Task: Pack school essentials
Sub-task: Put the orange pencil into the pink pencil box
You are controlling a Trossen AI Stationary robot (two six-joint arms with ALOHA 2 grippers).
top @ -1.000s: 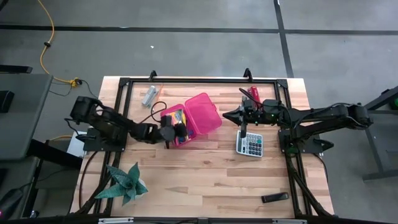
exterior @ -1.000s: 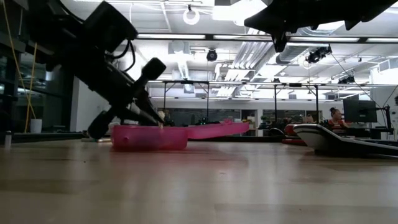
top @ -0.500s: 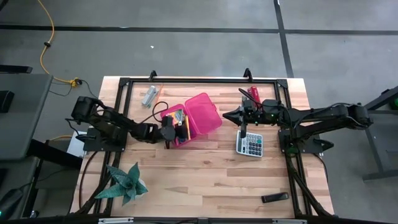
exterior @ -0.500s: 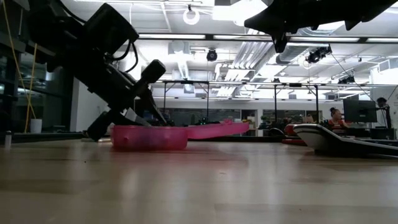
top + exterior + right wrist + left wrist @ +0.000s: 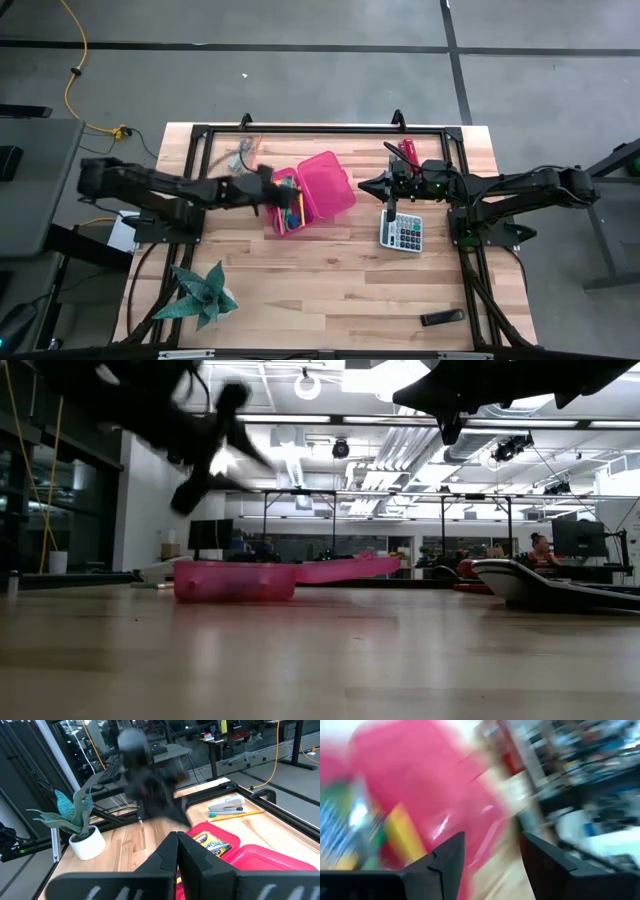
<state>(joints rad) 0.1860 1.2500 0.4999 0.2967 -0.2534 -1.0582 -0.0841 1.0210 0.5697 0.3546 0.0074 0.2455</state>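
The crayon box [image 5: 287, 187] lies in the open pink case [image 5: 305, 192] mid-tabletop, lid flat for loading. The left claw [image 5: 262, 186], blurred, hangs above the case rim, fingers apart and empty. The right claw [image 5: 390, 186] waits over the calculator [image 5: 402, 232], closed.

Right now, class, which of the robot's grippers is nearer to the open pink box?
Left. The left gripper hangs raised over the pink box's far-left part, beside the crayon box inside. The right gripper waits farther away, above the calculator.
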